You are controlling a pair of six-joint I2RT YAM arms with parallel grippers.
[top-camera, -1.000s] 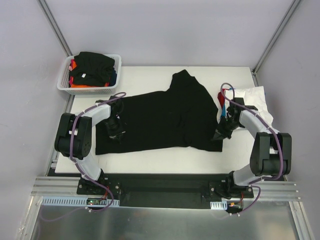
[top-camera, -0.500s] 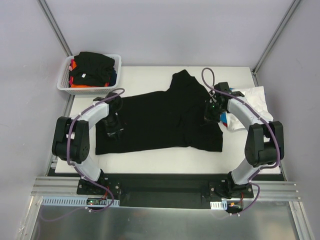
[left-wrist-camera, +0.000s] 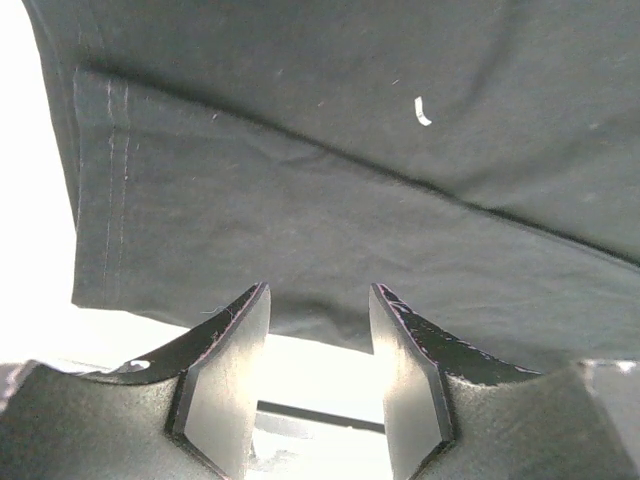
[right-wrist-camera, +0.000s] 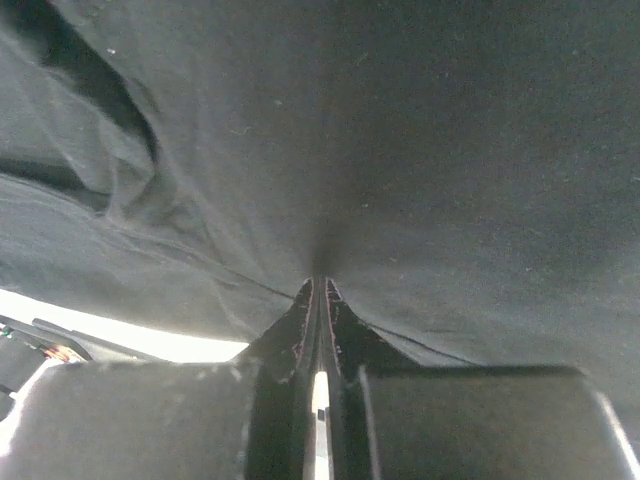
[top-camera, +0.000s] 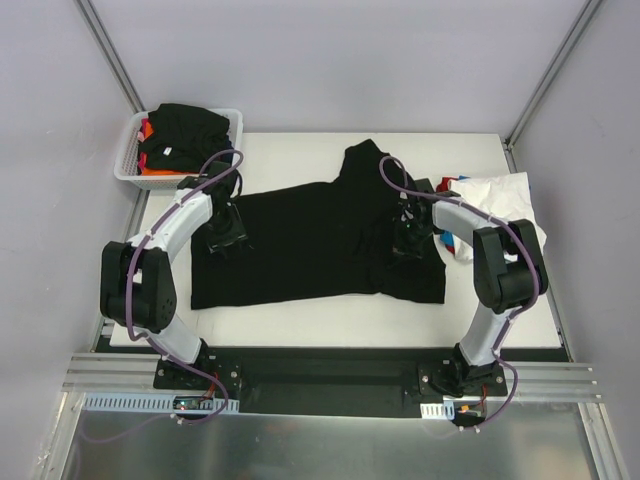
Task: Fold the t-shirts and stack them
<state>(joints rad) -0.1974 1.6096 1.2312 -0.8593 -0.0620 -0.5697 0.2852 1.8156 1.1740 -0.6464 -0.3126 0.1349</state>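
Observation:
A large black t-shirt (top-camera: 320,240) lies spread flat on the white table (top-camera: 300,150). My left gripper (top-camera: 226,236) is open and empty at the shirt's upper left edge. In the left wrist view, the left gripper (left-wrist-camera: 320,305) hovers just off the stitched hem of the black cloth (left-wrist-camera: 350,150). My right gripper (top-camera: 407,241) is over the shirt's right part. In the right wrist view, the right gripper (right-wrist-camera: 320,285) is shut, with black cloth (right-wrist-camera: 400,150) puckered at its tips. A white t-shirt (top-camera: 505,200) lies at the right, with red (top-camera: 447,187) and blue (top-camera: 452,243) cloth beside it.
A white mesh basket (top-camera: 128,165) at the back left holds black (top-camera: 185,130), orange and red clothes. Grey walls and metal posts close in the table. A black rail runs along the near edge (top-camera: 320,365).
Both arms moved away from the near side. The right gripper went from the shirt's lower right corner up and then left onto the shirt. The left gripper moved up along the left edge.

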